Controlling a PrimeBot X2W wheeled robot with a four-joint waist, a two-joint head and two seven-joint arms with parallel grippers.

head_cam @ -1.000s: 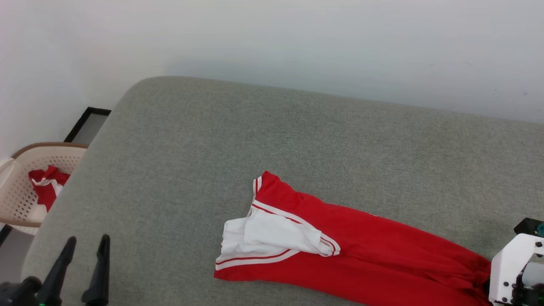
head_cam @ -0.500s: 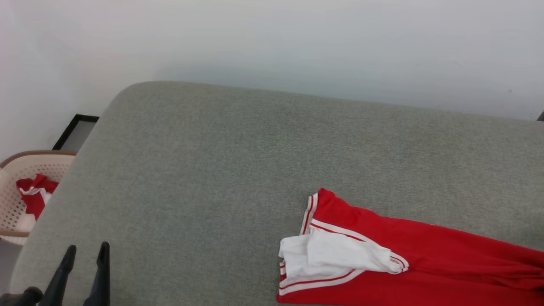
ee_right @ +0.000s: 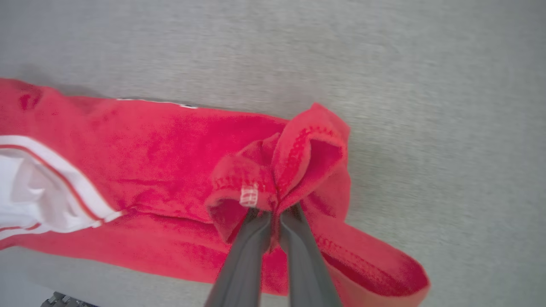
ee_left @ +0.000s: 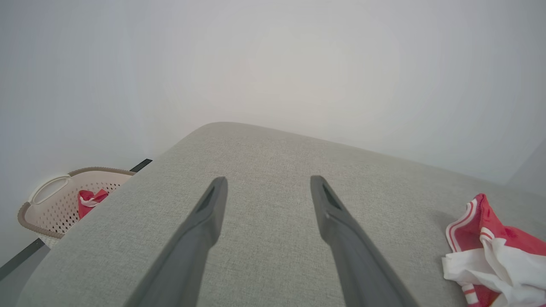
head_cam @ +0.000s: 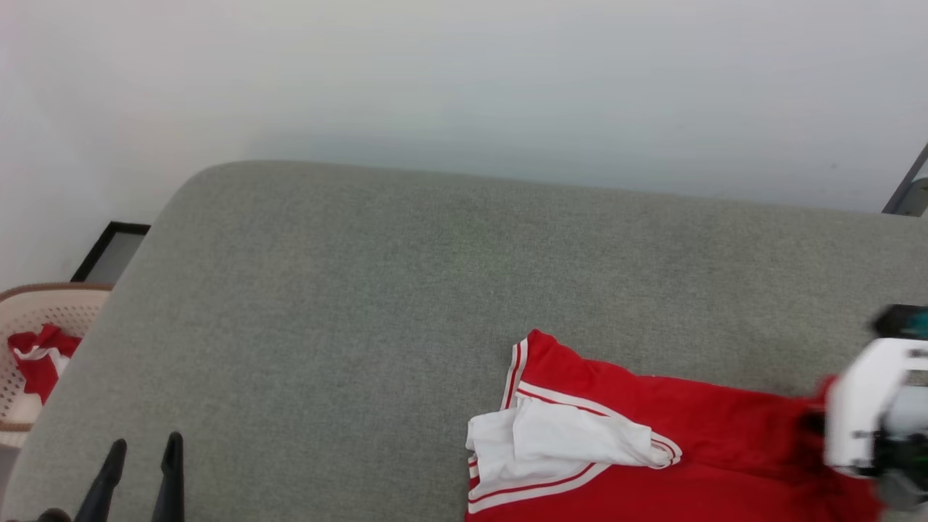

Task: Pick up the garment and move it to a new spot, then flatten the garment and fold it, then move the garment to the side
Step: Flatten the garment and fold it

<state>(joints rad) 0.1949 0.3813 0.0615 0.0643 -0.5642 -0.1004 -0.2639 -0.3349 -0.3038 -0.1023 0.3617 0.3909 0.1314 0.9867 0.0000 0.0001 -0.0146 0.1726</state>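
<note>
The left gripper [head_cam: 145, 440] is held low at the near left corner of the head view, its two dark fingers pointing up the picture, well apart from the garment [head_cam: 652, 406]. The right arm is seen at the right edge as a blurred white wrist housing [head_cam: 859, 409], set at the garment's red end.

A grey fabric-covered surface [head_cam: 348, 290] with a rounded far-left corner is spread across the view, and a plain pale wall [head_cam: 464, 80] is seen behind it. Beside the surface's left edge, lower down, a beige perforated basket [head_cam: 51, 313] is placed, with a small red-and-white cloth [head_cam: 35, 359] in it.

The left gripper's jaws are spread wide and nothing is held between them (only bare grey fabric is seen past them in the left wrist view). The right gripper [ee_right: 275, 213] is clamped nearly closed on a bunched red hem of the garment, a fold of which is raised above the fingertips. The garment is laid lengthwise on the near right part of the surface, its white sleeve with striped trim turned toward the middle.
</note>
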